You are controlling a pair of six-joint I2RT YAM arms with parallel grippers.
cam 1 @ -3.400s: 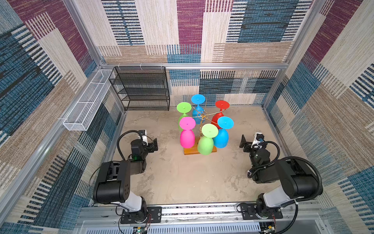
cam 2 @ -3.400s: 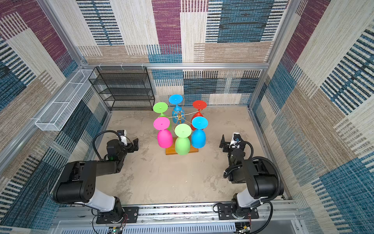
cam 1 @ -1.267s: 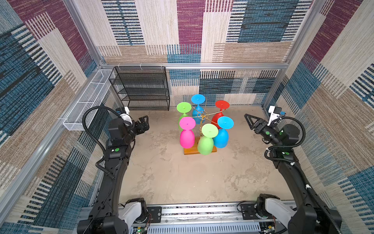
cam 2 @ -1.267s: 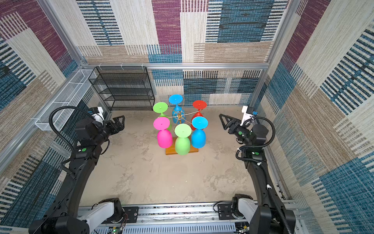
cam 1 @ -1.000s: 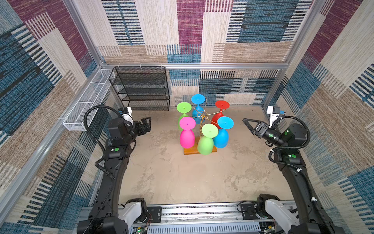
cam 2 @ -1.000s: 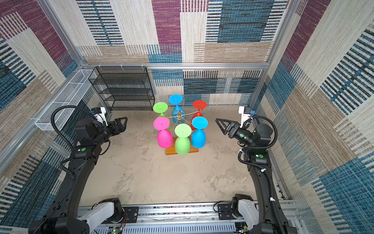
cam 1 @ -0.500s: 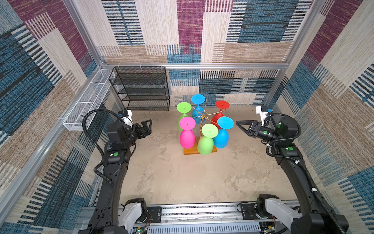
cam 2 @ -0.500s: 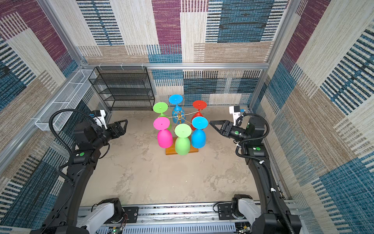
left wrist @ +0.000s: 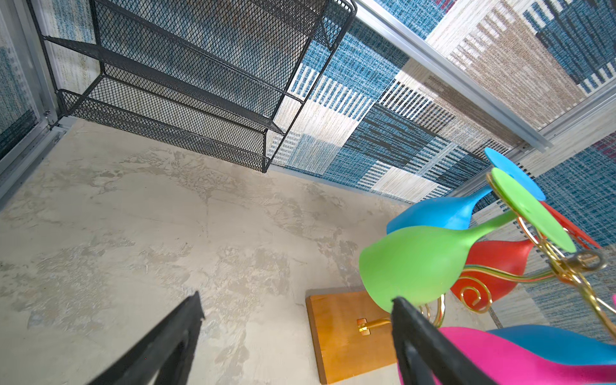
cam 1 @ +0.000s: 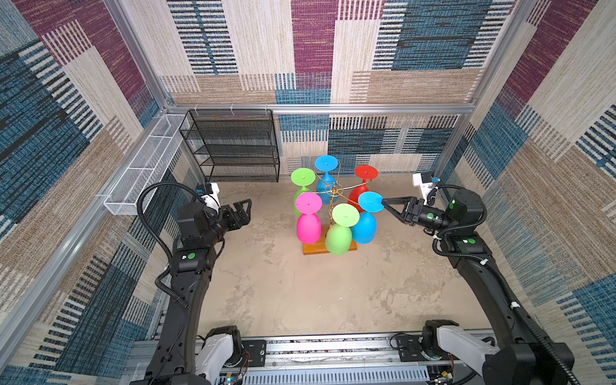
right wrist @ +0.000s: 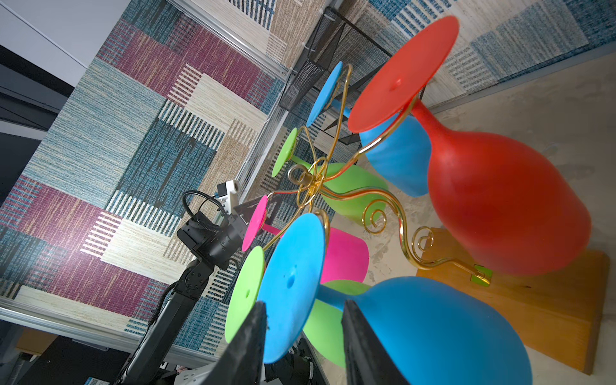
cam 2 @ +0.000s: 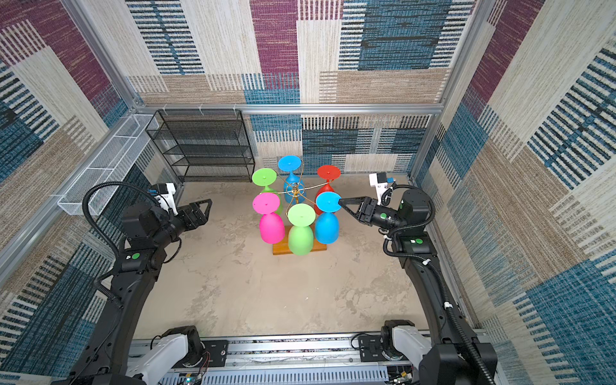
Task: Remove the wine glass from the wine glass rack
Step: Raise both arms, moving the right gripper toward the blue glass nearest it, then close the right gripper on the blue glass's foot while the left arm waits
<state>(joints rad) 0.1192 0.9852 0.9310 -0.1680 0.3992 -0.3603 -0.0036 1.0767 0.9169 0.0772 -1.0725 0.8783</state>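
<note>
Wine glass rack (cam 1: 334, 192), a thin gold wire stand on an orange-brown wooden base (cam 1: 311, 249), stands near the middle of the table (cam 1: 293, 300). Six coloured glasses hang from its scroll arms upside down, feet up and bowls down. On the side toward the robot hang a pink glass (cam 1: 308, 229), a green glass (cam 1: 338, 239) and a blue wine glass (cam 1: 365, 228). Behind them hang a second green glass (cam 1: 302, 177), a second blue glass (cam 1: 326, 164) and a red glass (cam 1: 366, 172).

The right gripper (cam 1: 386, 204) reaches in level from the right, and in both top views its tips meet the rim of the blue wine glass's round foot. In the right wrist view its jaws stand apart, one of its fingers (right wrist: 248, 340) outside the foot disc and the other in front of the bowl, with the disc's rim between them and nothing clamped. Whether either finger touches the glass I cannot tell.

The left gripper (cam 1: 248, 211) hangs in the air well to the left of the rack, jaws wide apart and holding nothing.

A black mesh shelf unit (cam 1: 233, 146) stands against the back wall, left of the rack. A long white wire basket (cam 1: 143, 170) runs along the left wall.
</note>
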